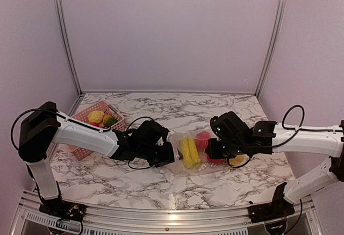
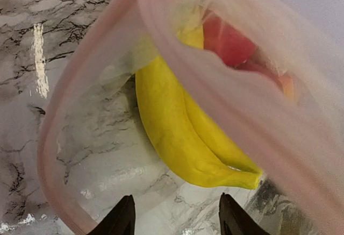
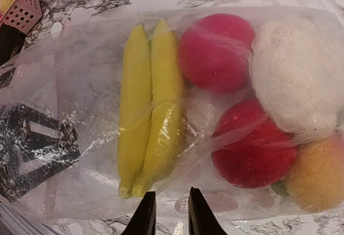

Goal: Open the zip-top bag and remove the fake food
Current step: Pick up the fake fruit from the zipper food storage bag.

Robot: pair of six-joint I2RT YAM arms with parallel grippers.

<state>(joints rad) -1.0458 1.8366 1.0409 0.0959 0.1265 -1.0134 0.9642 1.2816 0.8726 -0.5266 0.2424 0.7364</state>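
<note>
The bag [image 1: 200, 166], the fake food [image 3: 150, 111] inside, is laid on the table [image 1: 161, 111] between both grippers, its open mouth faced by the spread left gripper [image 2: 178, 216]; whether plastic is pinched by the nearly closed right gripper [image 3: 170, 213] cannot be told.

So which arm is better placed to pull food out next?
Probably left: the left fingers point into the bag's open mouth, bananas just ahead. The right fingers sit at the bag's edge, plastic between them and the food.
</note>
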